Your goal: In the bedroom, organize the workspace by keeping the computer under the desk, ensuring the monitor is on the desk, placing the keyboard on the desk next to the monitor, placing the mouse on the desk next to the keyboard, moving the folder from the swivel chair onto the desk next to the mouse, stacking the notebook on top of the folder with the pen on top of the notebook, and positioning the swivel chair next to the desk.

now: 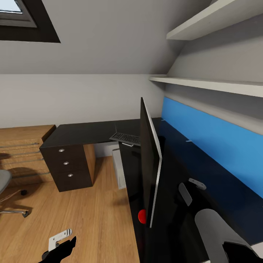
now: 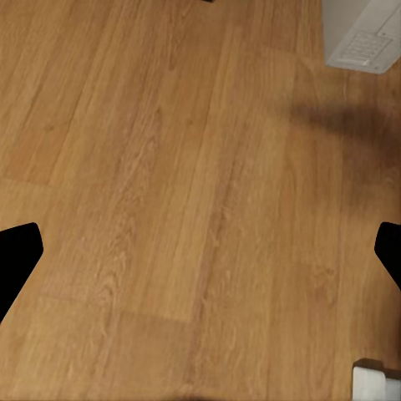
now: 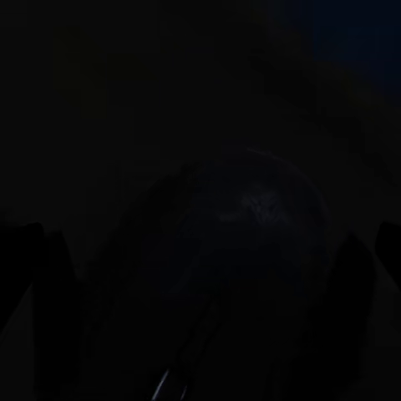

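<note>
We see the monitor [image 1: 149, 164] standing edge-on on the black desk [image 1: 91, 132], the keyboard [image 1: 126, 138] beyond it near the corner. Our left tool [image 2: 200, 251] hangs spread apart over the wooden floor [image 2: 167, 209]; the right tool's state we cannot tell.

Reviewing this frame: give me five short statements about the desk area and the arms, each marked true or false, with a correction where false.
1. The monitor stands on the desk. True.
2. The keyboard lies on the floor. False: it rests on the desk, beyond the monitor, with one end jutting past the desk's inner edge.
3. The desk's back panel is blue. True.
4. The left gripper is shut on the folder. False: its fingers are spread apart over bare wooden floor, holding nothing.
5. The swivel chair is tucked against the desk. False: it sits at the picture's left edge, apart from the desk, by the wooden dresser.
</note>
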